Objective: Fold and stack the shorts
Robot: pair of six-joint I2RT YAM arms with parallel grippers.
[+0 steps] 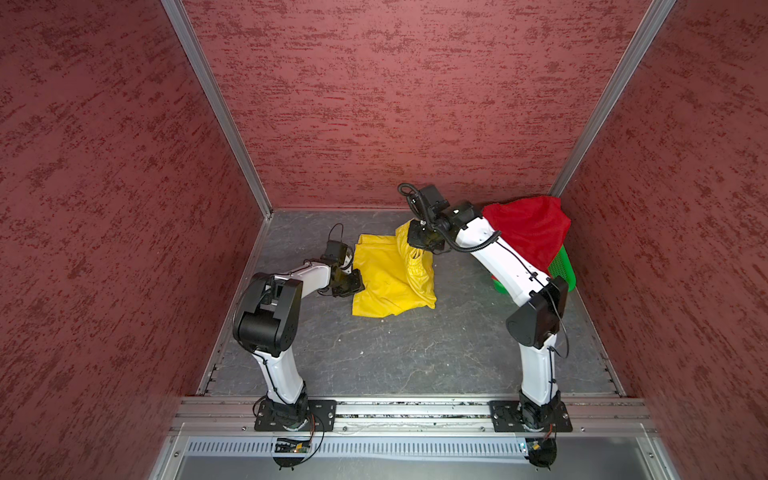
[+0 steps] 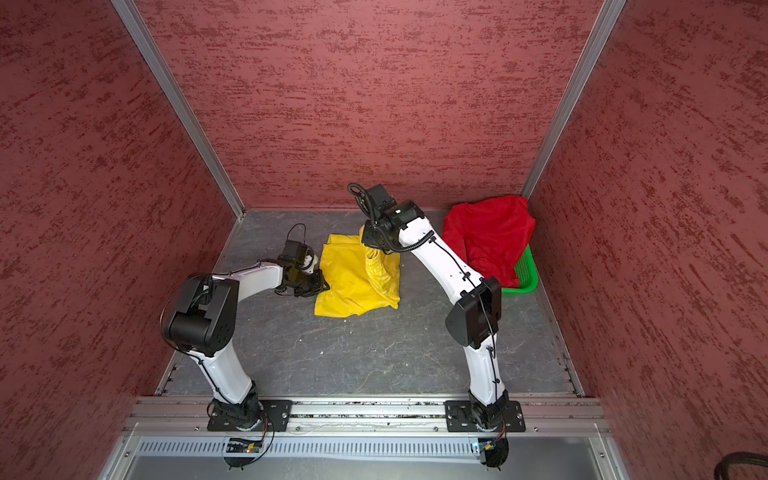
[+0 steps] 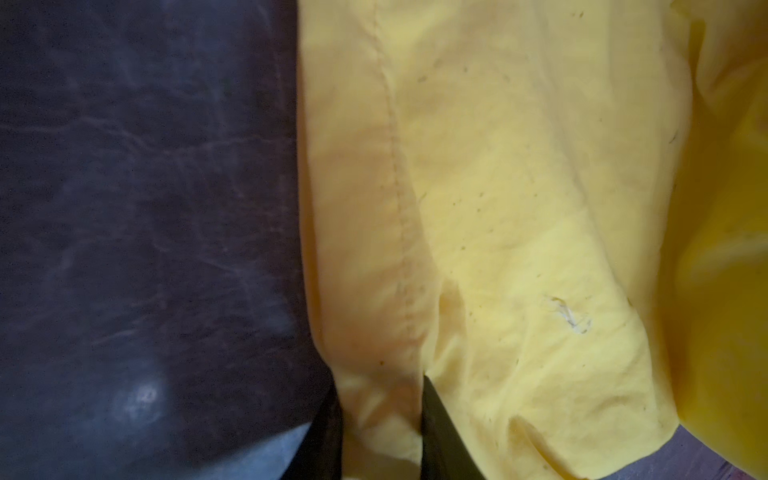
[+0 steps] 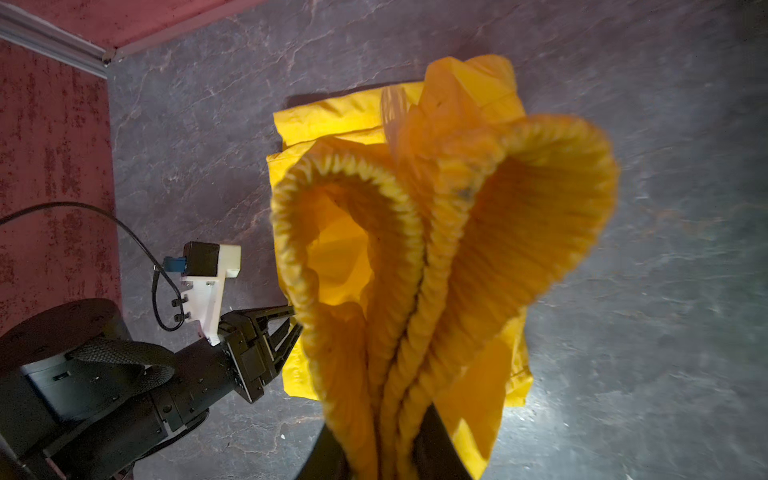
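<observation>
- My left arm rises from its base at the near rail, bends sharply at the elbow, and runs its forearm low over the table point(image 1: 415, 353) towards the middle.
- The left gripper point(image 1: 356, 286) sits down at the left edge of the yellow shorts point(image 1: 386, 286), level with the surface.
- In the left wrist view its fingers point(image 3: 440, 432) stand on either side of the hem with a fold of cloth between them. I cannot tell whether they are pressing it.
- My right arm stands taller. Its elbow is raised on the right, its forearm slants towards the far wall and the centre, and its wrist is tipped downward.
- The right gripper point(image 1: 424, 249) is pinching the gathered waistband point(image 4: 419, 257) of the yellow shorts, bunched in loops and held up off the table.
- The rest of the yellow shorts lies spread on the table between the two grippers, towards the far side.
- The red shorts point(image 1: 528, 232) are draped over the green basket point(image 1: 565, 266) in the far right corner, behind my right forearm and well apart from both grippers.
</observation>
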